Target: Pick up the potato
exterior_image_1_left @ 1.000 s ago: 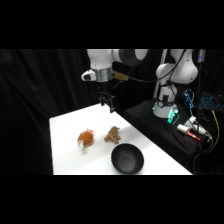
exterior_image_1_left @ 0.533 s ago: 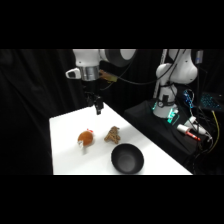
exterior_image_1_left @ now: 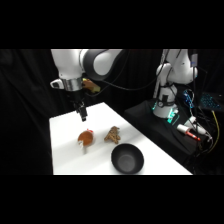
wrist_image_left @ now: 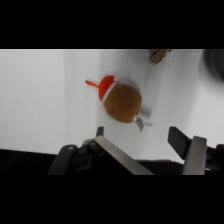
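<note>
The potato (exterior_image_1_left: 86,138), a small rounded orange-brown lump with a reddish top, lies on the white table (exterior_image_1_left: 65,150) left of centre. In the wrist view the potato (wrist_image_left: 121,102) sits just above the fingers, its red cap toward the upper left. My gripper (exterior_image_1_left: 82,116) hangs above and a little behind the potato, not touching it. In the wrist view the gripper (wrist_image_left: 145,142) is open, with one finger (wrist_image_left: 116,157) low at the left and the other at the right, nothing between them.
A tan jagged lump (exterior_image_1_left: 112,135) lies just right of the potato. A black round bowl (exterior_image_1_left: 127,159) stands near the table's front right. Beside the table at the right are the arm's base (exterior_image_1_left: 167,105) and cables with small lights.
The arm has swung left and nearer the camera, carrying the gripper from over the tan lump to over the potato. The objects on the table have not moved.
</note>
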{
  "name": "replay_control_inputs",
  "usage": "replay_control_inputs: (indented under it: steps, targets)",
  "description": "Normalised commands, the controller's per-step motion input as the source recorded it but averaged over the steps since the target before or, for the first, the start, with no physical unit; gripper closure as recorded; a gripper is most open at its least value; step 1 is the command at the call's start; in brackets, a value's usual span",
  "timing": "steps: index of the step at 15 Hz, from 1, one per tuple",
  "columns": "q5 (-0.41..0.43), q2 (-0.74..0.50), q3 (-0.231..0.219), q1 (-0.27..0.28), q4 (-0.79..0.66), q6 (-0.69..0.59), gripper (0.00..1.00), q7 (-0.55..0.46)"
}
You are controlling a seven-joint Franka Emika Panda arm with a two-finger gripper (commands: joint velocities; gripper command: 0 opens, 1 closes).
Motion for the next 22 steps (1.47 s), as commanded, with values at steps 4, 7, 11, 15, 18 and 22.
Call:
replay_control_inputs:
  steps: [4,7,11,15,18,22]
  targets:
    - [0.185,0.45,0.047,-0.134,0.49,0.0,0.0,-0.22]
    - [0.188,0.34,0.086,-0.121,0.36,0.03,0.0,-0.19]
    - [0.195,0.27,0.109,-0.123,0.23,0.07,0.0,-0.17]
    - [0.175,0.21,0.121,-0.104,0.12,0.11,0.0,-0.16]
    - [0.12,0.15,0.104,-0.071,0.08,0.11,0.0,-0.16]
    - [0.067,0.05,0.077,-0.05,0.03,0.11,0.32,-0.16]
